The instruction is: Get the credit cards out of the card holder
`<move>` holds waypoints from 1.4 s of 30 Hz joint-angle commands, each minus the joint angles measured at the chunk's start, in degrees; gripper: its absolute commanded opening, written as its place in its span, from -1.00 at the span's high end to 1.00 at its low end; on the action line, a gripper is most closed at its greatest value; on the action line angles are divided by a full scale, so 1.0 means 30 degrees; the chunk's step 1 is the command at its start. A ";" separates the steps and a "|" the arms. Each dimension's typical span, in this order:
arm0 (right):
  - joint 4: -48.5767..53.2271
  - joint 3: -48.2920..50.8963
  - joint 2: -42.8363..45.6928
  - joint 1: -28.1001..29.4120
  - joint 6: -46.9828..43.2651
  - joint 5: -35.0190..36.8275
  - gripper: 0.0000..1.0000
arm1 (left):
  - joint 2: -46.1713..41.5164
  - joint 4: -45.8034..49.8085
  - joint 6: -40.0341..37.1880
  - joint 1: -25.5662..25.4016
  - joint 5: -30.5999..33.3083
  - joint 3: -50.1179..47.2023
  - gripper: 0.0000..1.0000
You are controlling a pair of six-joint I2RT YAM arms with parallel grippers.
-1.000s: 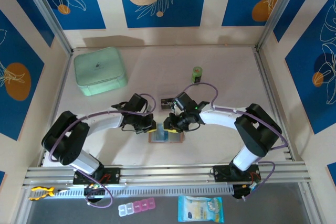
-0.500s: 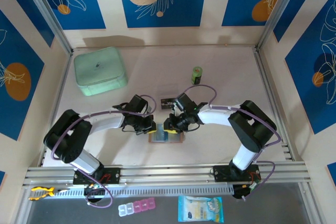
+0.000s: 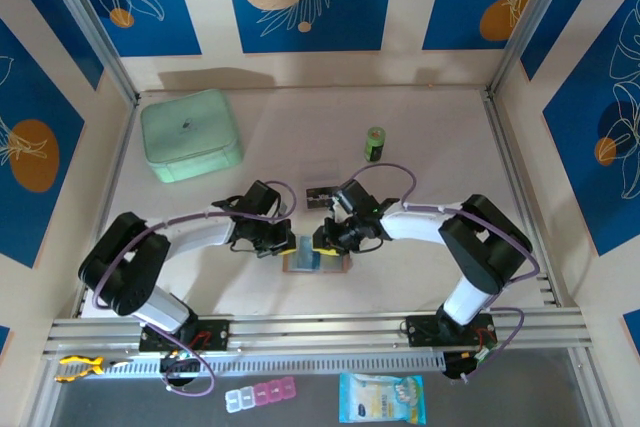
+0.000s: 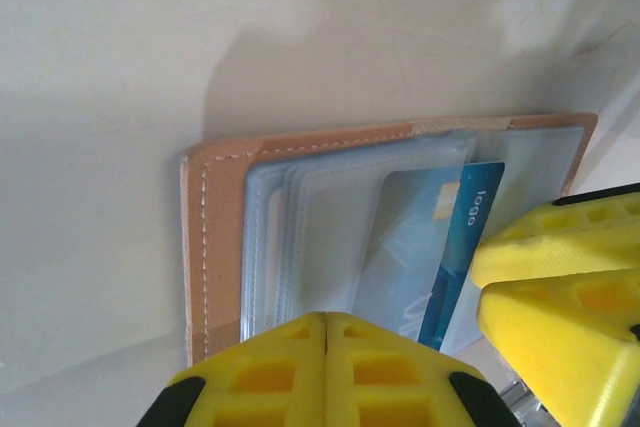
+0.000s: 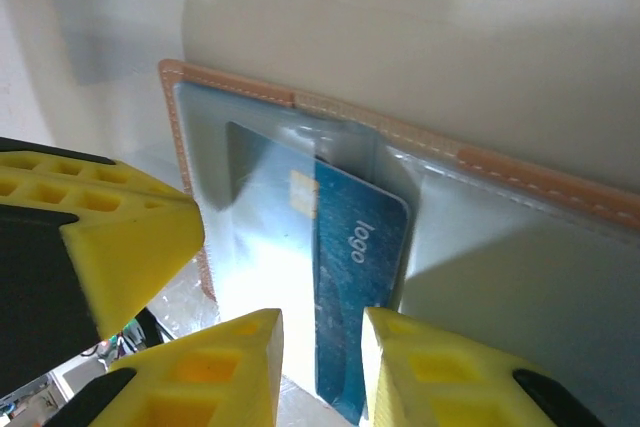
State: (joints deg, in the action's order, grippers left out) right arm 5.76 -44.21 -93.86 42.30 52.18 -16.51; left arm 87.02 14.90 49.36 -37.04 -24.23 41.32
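The tan card holder (image 3: pixel 316 260) lies open on the table between both grippers, clear sleeves up (image 4: pixel 215 237) (image 5: pixel 480 162). A blue credit card (image 5: pixel 360 257) marked "logo" sticks halfway out of a sleeve (image 4: pixel 465 237). My right gripper (image 5: pixel 322 347) is a little open, its fingers straddling the card's free end without clamping it (image 3: pixel 327 239). My left gripper (image 4: pixel 327 322) is shut, its tips resting on the sleeves at the holder's left part (image 3: pixel 290 239). A small dark card (image 3: pixel 320 192) lies flat on the table just behind the holder.
A mint-green case (image 3: pixel 190 134) stands at the back left and a small green cylinder (image 3: pixel 375 142) at the back centre. In front of the rail lie a pill organiser (image 3: pixel 262 395) and a blue packet (image 3: pixel 382 397).
My right arm's forearm has shifted slightly while its gripper stays at the holder. The left arm and the holder have not moved.
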 commanded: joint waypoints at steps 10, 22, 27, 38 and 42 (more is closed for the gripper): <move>0.1239 0.0368 0.0577 -0.0018 0.0297 0.0189 0.43 | 0.0358 0.0093 -0.0059 -0.0785 -0.0408 0.0510 0.91; -0.0155 0.0716 -0.0550 0.0059 0.0637 -0.0515 0.46 | 0.0962 0.0294 -0.0371 -0.0819 0.0109 0.0092 0.95; -0.1371 0.1051 -0.0339 0.0070 0.1007 -0.1121 0.53 | 0.1021 0.0355 -0.0426 -0.0823 0.0226 0.0054 0.97; -0.1484 0.1287 0.0322 -0.0049 0.1096 -0.0978 0.73 | 0.1022 0.0541 -0.0468 -0.0838 0.0283 0.0025 0.98; -0.1137 0.1315 0.0489 -0.0095 0.0877 -0.0777 0.76 | 0.0919 0.0576 -0.0458 -0.0827 0.0315 0.0055 0.98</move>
State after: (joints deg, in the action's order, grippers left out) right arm 1.06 -41.10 -94.04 42.30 55.11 -18.46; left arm 89.08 15.31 48.95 -39.09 -24.36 42.11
